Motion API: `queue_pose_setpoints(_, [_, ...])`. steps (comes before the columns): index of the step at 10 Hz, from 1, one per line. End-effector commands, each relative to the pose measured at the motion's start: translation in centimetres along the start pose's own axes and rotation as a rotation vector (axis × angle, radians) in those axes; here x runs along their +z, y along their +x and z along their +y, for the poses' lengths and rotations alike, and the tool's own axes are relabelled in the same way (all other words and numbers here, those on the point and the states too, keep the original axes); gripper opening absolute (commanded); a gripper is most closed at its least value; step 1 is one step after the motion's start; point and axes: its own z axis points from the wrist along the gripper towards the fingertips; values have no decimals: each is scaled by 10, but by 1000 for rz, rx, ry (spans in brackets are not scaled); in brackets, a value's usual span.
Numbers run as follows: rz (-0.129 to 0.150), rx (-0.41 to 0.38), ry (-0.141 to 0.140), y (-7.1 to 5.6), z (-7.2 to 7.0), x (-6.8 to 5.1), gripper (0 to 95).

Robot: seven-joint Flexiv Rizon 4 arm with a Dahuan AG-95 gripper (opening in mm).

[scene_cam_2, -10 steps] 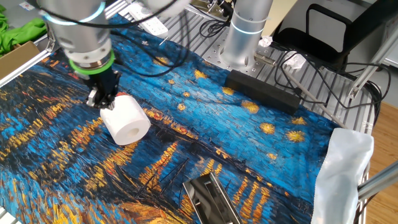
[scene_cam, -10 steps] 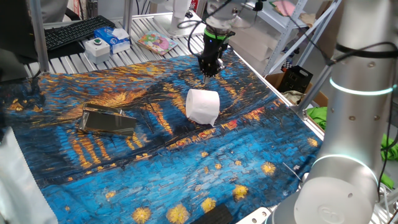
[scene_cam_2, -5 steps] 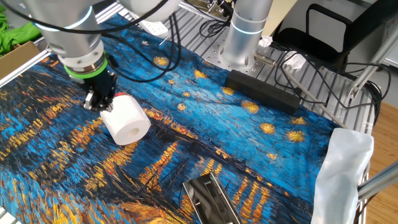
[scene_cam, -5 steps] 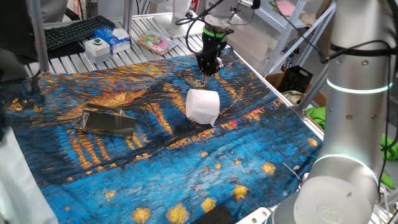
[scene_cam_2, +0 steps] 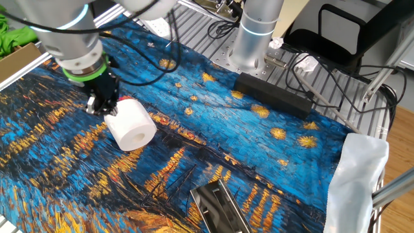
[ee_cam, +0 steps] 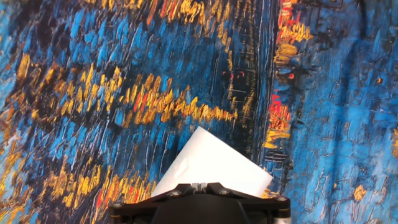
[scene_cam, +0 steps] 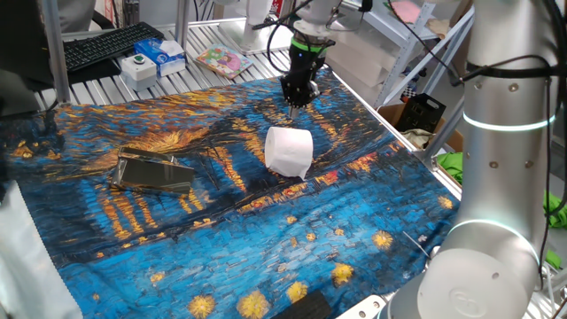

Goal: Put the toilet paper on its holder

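Note:
The toilet paper (scene_cam: pixel 289 152) is a white roll lying on its side on the painted cloth, hollow core facing the other fixed view (scene_cam_2: pixel 131 124). My gripper (scene_cam: pixel 291 106) hangs just behind and above the roll, fingertips together and nothing seen between them. In the other fixed view the gripper (scene_cam_2: pixel 98 109) sits right beside the roll's back end. The hand view shows the shut gripper (ee_cam: pixel 199 185) with the roll (ee_cam: pixel 211 163) just beyond it. The holder (scene_cam: pixel 155 171), a shiny metal plate, lies flat well to the left; it also shows in the other fixed view (scene_cam_2: pixel 220 206).
The blue and orange cloth (scene_cam: pixel 221 230) covers the table. A keyboard (scene_cam: pixel 106 44), small boxes (scene_cam: pixel 155 58) and a booklet (scene_cam: pixel 221 60) lie at the far edge. A black bar (scene_cam_2: pixel 275 94) and cables sit near the arm's base (scene_cam_2: pixel 255 39). A white bag (scene_cam_2: pixel 356 175) hangs at one corner.
The gripper has drifted slightly back, away from the roll, staying shut. The roll and the holder have not moved.

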Motion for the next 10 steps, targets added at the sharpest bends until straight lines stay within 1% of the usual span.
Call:
queue_pose_setpoints(1, [-66, -24, -2, 2, -3, 1, 0])
queue_pose_setpoints(2, [-95, -24, -2, 2, -3, 1, 0])
queue_pose_setpoints(3, [-94, -21, -5, 2, -3, 1, 0])
queue_pose_setpoints(4, [-107, -22, -7, 2, -3, 1, 0])
queue_pose_setpoints(5, [-129, -23, -17, 2, -3, 1, 0])
queue_pose_setpoints(7, [-142, -23, -26, 2, -3, 1, 0])
queue_pose_setpoints(8, [-154, -30, -27, 2, -3, 1, 0])
queue_pose_setpoints(9, [-148, -8, -28, 2, -3, 1, 0])
queue_pose_setpoints(10, [-126, 28, -35, 2, -3, 1, 0])
